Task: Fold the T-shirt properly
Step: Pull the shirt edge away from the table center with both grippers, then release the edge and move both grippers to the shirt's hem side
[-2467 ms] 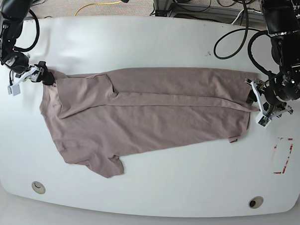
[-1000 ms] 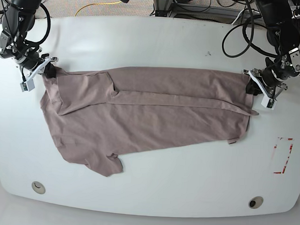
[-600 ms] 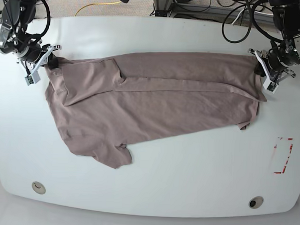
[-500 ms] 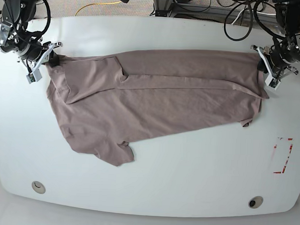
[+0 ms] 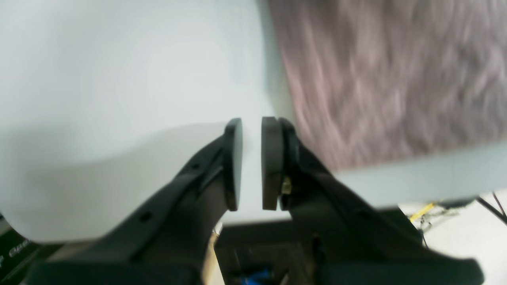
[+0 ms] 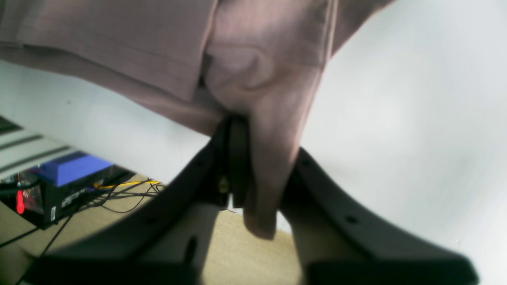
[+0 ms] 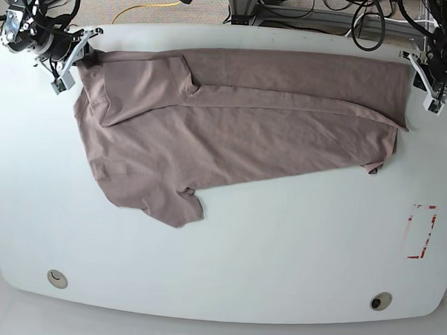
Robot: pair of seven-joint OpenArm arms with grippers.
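Dragged toward the far edge of the white tabletop, the mauve T-shirt lies stretched flat, the right hand still pinching a corner, the left hand slightly parted and empty; further tugs should stay level.

The light is bright and even. The white tabletop shines almost everywhere in the base view, and shadows there are thin and soft. That picture is sharp, but the tabletop edges bend like a bowl near the corners.

The left wrist view is very blurry. The T-shirt looks smeared into streaks, maybe from fast moving. A soft grey shadow lies beside the dark left pincer.

The right wrist view is fuzzy too. The right pincer up close is dark, and the tabletop glows washed-out white at the right.
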